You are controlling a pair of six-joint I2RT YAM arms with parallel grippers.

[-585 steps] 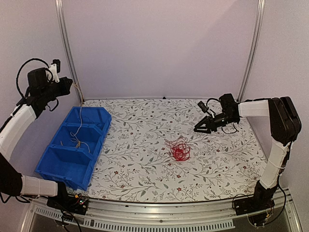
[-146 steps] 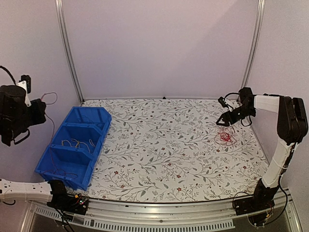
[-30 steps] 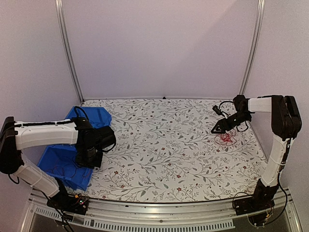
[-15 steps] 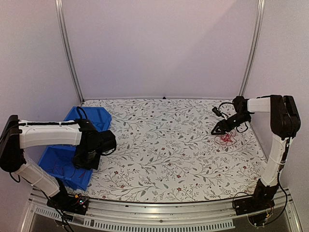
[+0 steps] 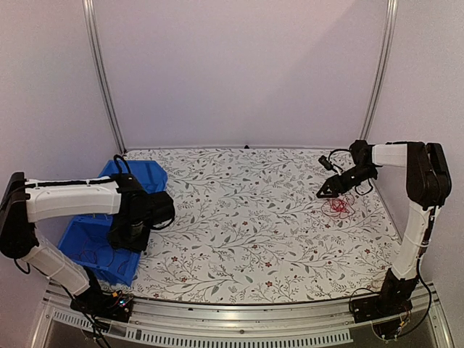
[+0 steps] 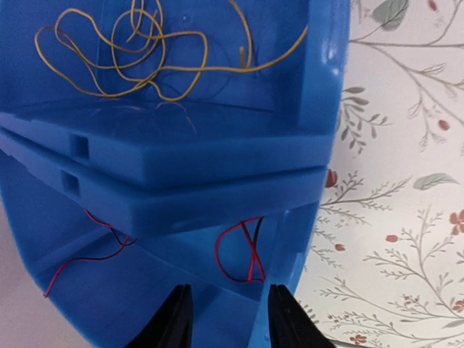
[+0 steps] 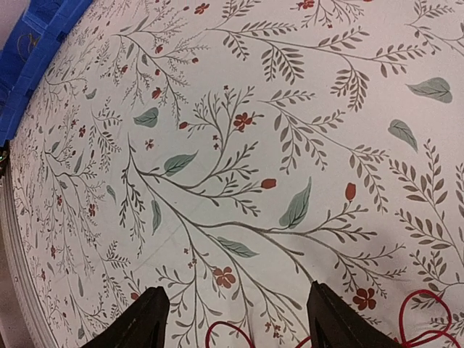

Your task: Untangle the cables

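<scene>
A small clump of red cables (image 5: 338,206) lies on the floral tablecloth at the far right. My right gripper (image 5: 323,193) hovers just left of it, open and empty. In the right wrist view the gripper (image 7: 235,322) has its jaws wide apart, with red loops (image 7: 424,319) at the bottom edge. My left gripper (image 5: 126,238) is over the near compartment of the blue bin (image 5: 116,177), open and empty. In the left wrist view the gripper (image 6: 228,322) hangs above red and black wires (image 6: 246,250). Yellow cables (image 6: 145,51) lie in the compartment beyond.
The blue three-compartment bin (image 6: 217,156) stands along the table's left side. Metal frame posts (image 5: 101,80) rise at the back corners. The table's right edge runs close behind the red clump.
The left arm, raised at the far left five seconds ago, has come down over the bin's near compartment. In the last second it shifted slightly. The right gripper has moved across and slightly down.
</scene>
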